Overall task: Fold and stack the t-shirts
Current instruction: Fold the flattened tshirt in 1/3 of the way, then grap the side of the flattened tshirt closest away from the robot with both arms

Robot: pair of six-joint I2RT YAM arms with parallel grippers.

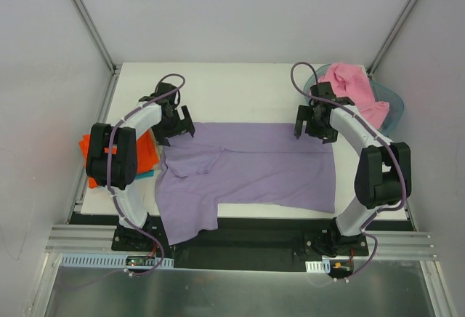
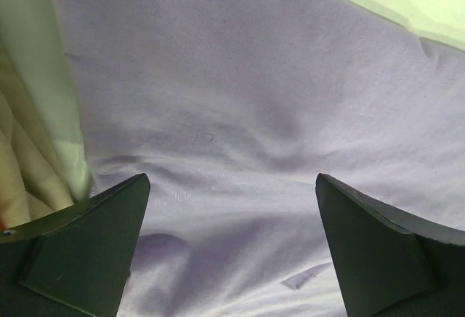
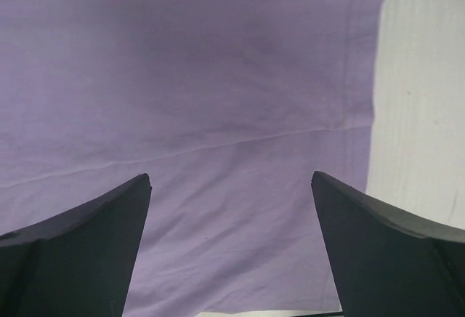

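Observation:
The lavender t-shirt (image 1: 247,168) lies spread across the middle of the white table, and its lower left part hangs over the near edge. My left gripper (image 1: 176,132) hovers open over the shirt's far left corner. My right gripper (image 1: 313,131) hovers open over its far right corner. The left wrist view shows wrinkled lavender cloth (image 2: 240,113) under the spread left gripper (image 2: 232,186), with nothing between the fingers. In the right wrist view, the smooth lavender cloth (image 3: 203,99) and its right hem lie below the wide-open right gripper (image 3: 231,182). A pink t-shirt (image 1: 354,88) is heaped at the back right.
The pink shirt sits in a grey-blue basket (image 1: 393,105) at the table's back right corner. An orange-red shirt (image 1: 147,150) lies over a teal one (image 1: 146,175) at the table's left edge. White walls close in on both sides.

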